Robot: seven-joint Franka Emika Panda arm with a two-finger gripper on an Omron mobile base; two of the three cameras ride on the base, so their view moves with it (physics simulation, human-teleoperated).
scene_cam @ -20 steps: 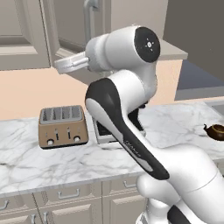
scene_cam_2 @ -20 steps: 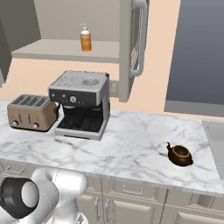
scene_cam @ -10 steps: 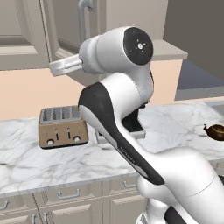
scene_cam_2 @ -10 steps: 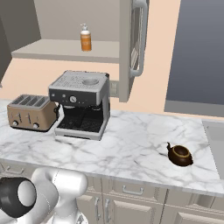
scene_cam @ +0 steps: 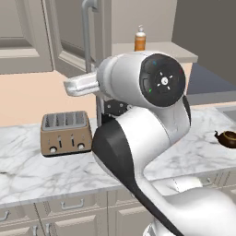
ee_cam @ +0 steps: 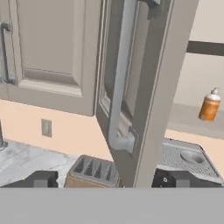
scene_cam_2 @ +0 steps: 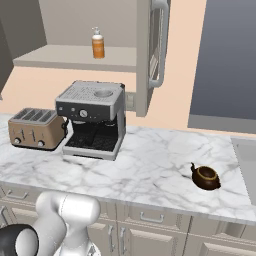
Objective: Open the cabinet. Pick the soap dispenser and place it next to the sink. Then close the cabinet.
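Observation:
The cabinet stands open. Its near door is seen edge-on in the hand view, with the long silver handle just ahead of my gripper. The gripper is open: its dark fingertips stand wide apart on either side of the handle's lower end and hold nothing. The orange-brown soap dispenser stands upright on the cabinet's shelf. A corner of the grey sink shows at the counter's right edge.
On the marble counter stand a toaster, a coffee machine under the shelf, and a small brown teapot near the sink. The other cabinet door hangs open on the right. A closed cabinet door lies to the left.
The gripper's fingers have spread wide and let go of the door handle. The hand has dropped lower and drawn back from the door. The soap dispenser has not moved.

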